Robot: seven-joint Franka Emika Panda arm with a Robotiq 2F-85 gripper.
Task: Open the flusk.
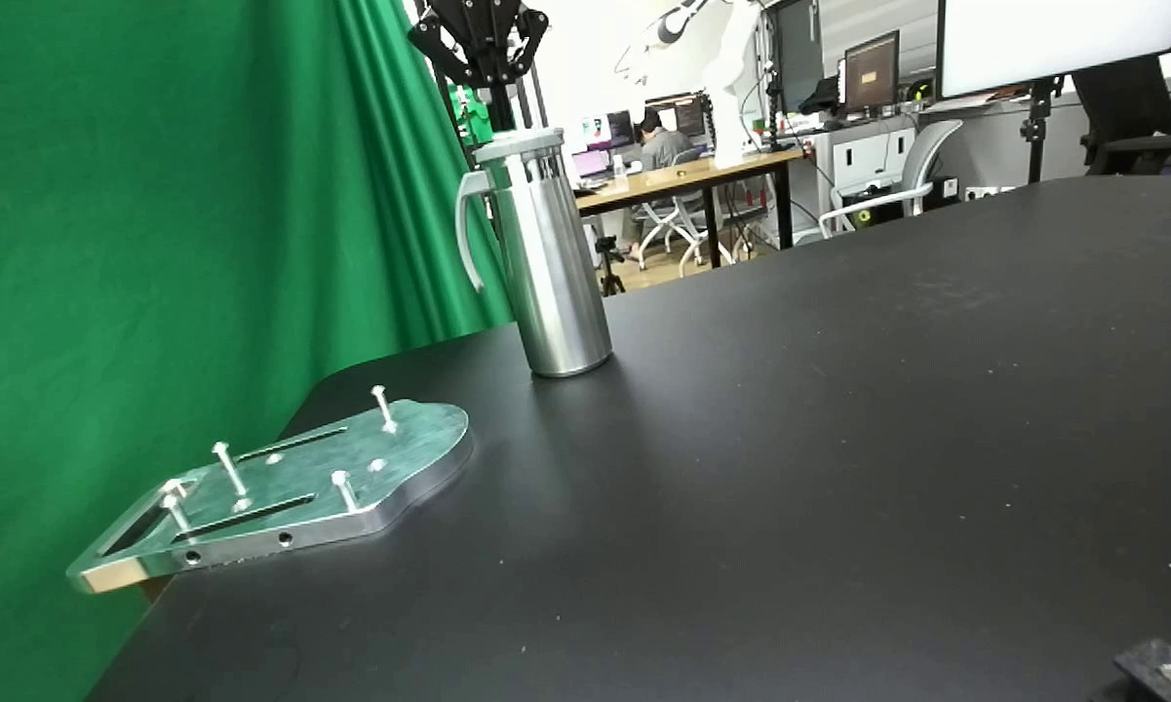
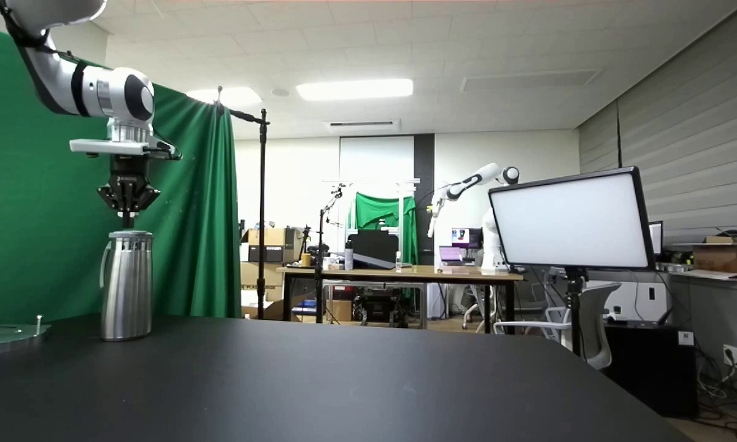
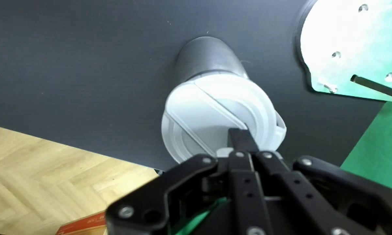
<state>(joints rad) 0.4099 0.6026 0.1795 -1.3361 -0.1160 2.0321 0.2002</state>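
The flusk is a tall brushed-steel flask that stands upright on the black table in both exterior views [image 1: 558, 273] [image 2: 127, 288]. Its pale grey lid [image 1: 520, 144] is on top, and its curved side handle [image 1: 466, 224] is on the left there. In the wrist view I look down on the round lid [image 3: 212, 107], which has two parallel diagonal ridges. My gripper [image 3: 243, 138] is shut, its black fingers together, with nothing seen between them. In an exterior view the fingertips [image 2: 127, 221] point straight down just above the lid. I cannot tell whether they touch it.
A silver metal plate with upright pegs [image 1: 302, 468] lies by the flusk at the table edge; it also shows in the wrist view [image 3: 352, 39]. The black table [image 1: 790, 468] ends close beside the flusk. A green curtain [image 1: 156, 195] hangs behind.
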